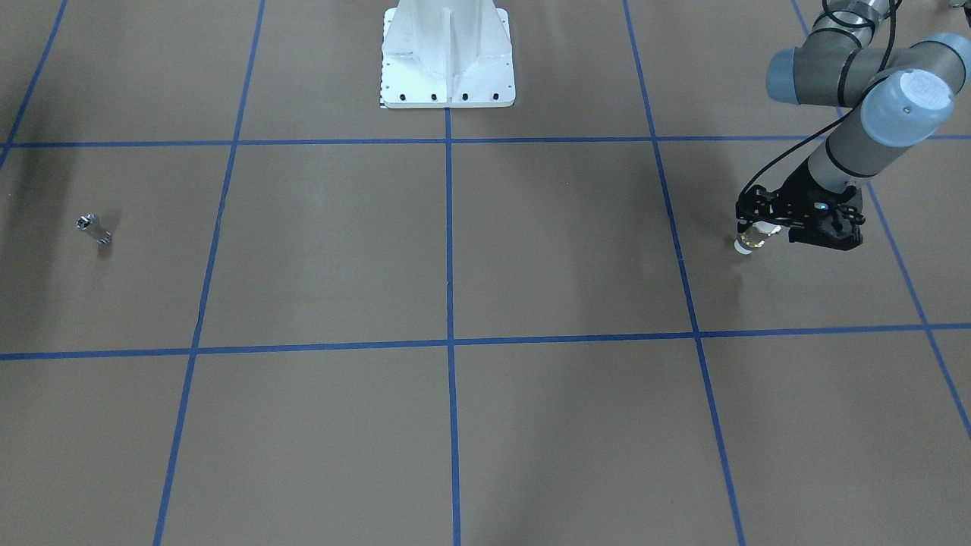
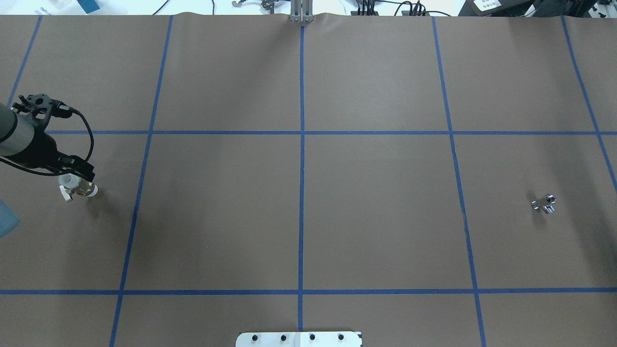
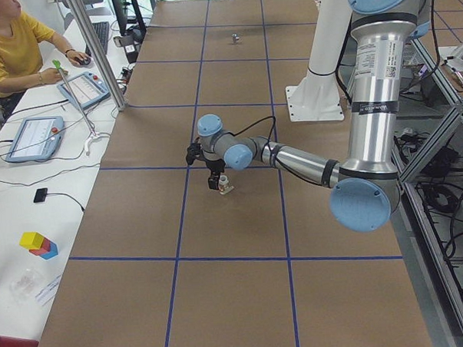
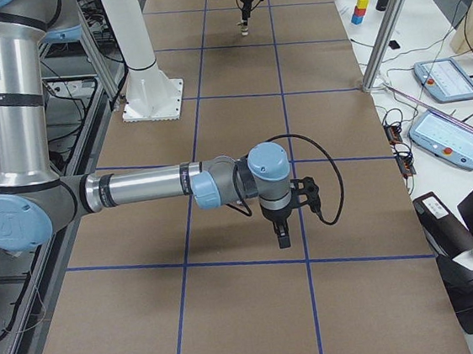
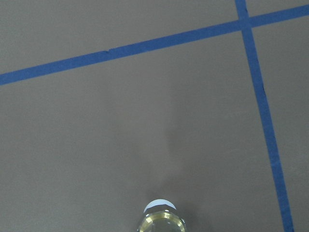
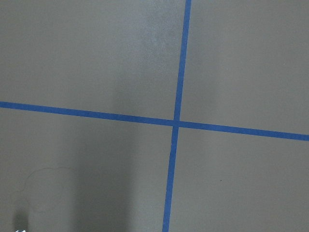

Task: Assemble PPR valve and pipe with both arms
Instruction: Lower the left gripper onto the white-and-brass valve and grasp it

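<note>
My left gripper [image 1: 758, 231] is open above the PPR valve [image 1: 753, 238], a white-ended fitting with a brass middle, which rests on the table at the robot's far left. The valve also shows in the overhead view [image 2: 79, 186], with the gripper [image 2: 72, 177] over it, and at the bottom of the left wrist view [image 5: 161, 220]. The silver pipe [image 1: 94, 230] lies alone on the robot's right side [image 2: 543, 204]. My right gripper [image 4: 282, 236] shows only in the exterior right view, pointing down above the table; I cannot tell whether it is open or shut.
The white pedestal base [image 1: 447, 61] stands at the robot's edge of the table. Blue tape lines [image 2: 301, 193] grid the brown surface. An operator [image 3: 11, 45] sits beyond the far edge by tablets [image 3: 34, 138] and a metal post [image 3: 95, 49].
</note>
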Robot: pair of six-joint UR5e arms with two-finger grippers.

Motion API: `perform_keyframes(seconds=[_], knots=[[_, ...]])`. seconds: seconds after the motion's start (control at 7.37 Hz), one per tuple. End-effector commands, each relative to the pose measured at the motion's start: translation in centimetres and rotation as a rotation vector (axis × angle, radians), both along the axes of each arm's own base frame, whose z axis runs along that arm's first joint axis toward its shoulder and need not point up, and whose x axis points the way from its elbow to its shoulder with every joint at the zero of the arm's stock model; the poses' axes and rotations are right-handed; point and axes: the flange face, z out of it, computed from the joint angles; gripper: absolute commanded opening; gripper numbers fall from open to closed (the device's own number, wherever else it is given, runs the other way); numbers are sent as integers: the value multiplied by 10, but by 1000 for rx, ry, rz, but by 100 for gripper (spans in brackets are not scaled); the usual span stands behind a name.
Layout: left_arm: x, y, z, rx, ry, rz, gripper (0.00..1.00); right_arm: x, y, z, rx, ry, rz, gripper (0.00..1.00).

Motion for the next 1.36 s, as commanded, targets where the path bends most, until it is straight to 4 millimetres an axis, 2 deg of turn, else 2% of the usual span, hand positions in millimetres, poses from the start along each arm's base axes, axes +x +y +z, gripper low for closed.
perform_keyframes(seconds=[0.0,0.41,0.68,0.95,1.09,1.22], knots=[[1,3,3,-2,-5,4,91,0,0,0,0,0,0,100],[7,10,8,-11,-11,23,89,0,0,0,1,0,-1,100],[6,12,11,-14,-15,22,48,0,0,0,1,0,-1,100],[6,12,8,-9,-12,23,11,0,0,0,1,0,-1,100],[5,12,2,-1,-3,21,0,0,0,0,1,0,-1,100],[2,18,-19,17,24,27,0,0,0,-1,3,0,-1,100]])
